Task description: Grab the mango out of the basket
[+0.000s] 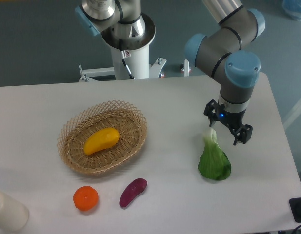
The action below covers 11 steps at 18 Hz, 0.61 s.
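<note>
The mango [101, 140], yellow-orange and slightly curved, lies inside the tan wicker basket [74, 127] on the left half of the table. My gripper [227, 131] hangs far to the right of the basket, pointing down over the white stalk of a green leafy vegetable [214, 163]. Its fingers stand apart and it is open, with nothing held between them. Nothing touches the mango.
A round orange fruit [85, 198] and a purple oblong vegetable [132, 191] lie in front of the basket. A cream cylinder [8, 210] stands at the front left corner. The arm's base [128, 44] rises behind the table.
</note>
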Available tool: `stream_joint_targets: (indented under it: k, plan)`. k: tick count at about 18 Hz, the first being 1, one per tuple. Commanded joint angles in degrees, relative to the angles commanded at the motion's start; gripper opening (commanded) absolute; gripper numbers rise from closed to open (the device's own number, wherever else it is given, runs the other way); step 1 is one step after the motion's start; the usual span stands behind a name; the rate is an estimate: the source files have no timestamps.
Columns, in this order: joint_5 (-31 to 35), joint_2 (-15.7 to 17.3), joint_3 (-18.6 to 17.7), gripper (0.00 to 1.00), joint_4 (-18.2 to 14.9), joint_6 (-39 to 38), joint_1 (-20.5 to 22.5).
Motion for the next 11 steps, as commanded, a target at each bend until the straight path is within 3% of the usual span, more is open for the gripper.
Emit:
stream_joint_targets:
  k: [11]
  plan:
    - [-1.14,0.62,-0.53,1.00,0.09,-1.40,-1.31]
